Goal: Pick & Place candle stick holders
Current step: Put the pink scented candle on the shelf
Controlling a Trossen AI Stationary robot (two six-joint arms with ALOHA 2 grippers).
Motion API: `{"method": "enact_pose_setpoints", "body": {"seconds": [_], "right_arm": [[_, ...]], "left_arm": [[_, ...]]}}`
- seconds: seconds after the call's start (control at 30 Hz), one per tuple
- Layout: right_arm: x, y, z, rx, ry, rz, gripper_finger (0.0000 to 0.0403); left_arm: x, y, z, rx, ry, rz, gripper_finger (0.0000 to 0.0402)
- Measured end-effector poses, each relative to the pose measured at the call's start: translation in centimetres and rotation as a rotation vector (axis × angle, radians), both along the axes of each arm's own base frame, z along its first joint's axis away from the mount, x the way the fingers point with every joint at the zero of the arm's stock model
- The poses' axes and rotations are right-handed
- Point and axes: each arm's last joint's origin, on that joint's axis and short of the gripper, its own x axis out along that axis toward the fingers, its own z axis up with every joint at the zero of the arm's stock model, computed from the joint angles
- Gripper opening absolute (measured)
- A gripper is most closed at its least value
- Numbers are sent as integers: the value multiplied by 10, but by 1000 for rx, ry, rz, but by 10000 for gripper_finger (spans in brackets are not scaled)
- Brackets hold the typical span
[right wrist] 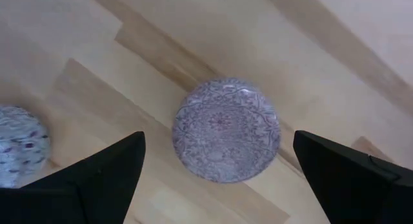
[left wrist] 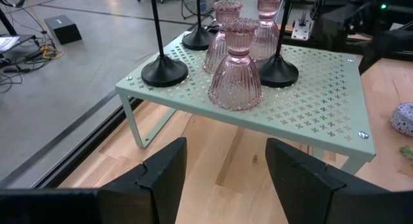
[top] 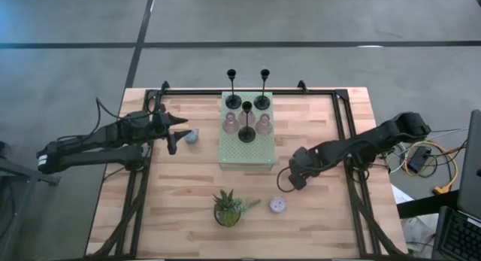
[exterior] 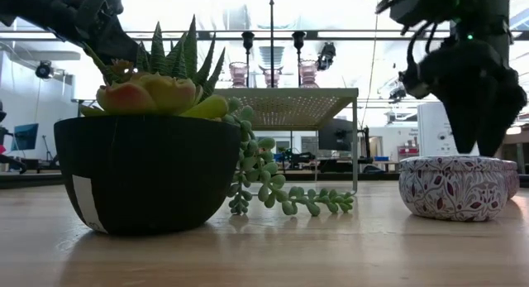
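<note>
Three tall black candle stick holders point(top: 246, 133) and three pink ribbed glass holders point(left wrist: 235, 66) stand on a pale green perforated shelf point(top: 244, 157) at mid table. A bluish round cup point(top: 192, 136) rests on the wood just ahead of my left gripper point(top: 179, 135), which is open and empty and faces the shelf point(left wrist: 310, 114). My right gripper point(top: 293, 174) is open and points down over a lilac patterned round cup point(right wrist: 226, 130), its fingers standing wide on either side above it. A second lilac cup point(top: 277, 205) sits nearer the table's front edge.
A small potted plant point(top: 228, 208) in a black pot stands near the front edge, left of the lilac cup; it fills the low view's left point(exterior: 149, 155). A black frame rail point(top: 248, 92) runs along the table's far edge, and cables lie off the right side.
</note>
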Motion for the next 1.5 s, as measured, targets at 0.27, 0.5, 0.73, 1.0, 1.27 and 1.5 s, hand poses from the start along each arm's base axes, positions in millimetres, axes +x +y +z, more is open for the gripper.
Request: {"method": "enact_pose_setpoints", "body": {"seconds": [0.27, 0.5, 0.73, 1.0, 1.27, 1.5], "right_arm": [[1, 6, -25, -22, 73, 26, 388], [13, 9, -46, -40, 90, 61, 388], [18, 10, -49, -37, 103, 51, 372], [17, 10, -47, -34, 104, 9, 294], [17, 10, -43, -25, 103, 9, 287], [18, 11, -23, -19, 104, 10, 287]], "left_arm": [[0, 0, 0, 0, 0, 0, 216], [0, 0, 0, 0, 0, 0, 216], [0, 0, 0, 0, 0, 0, 216], [0, 0, 0, 0, 0, 0, 216], [0, 0, 0, 0, 0, 0, 216], [0, 0, 0, 0, 0, 0, 216]]}}
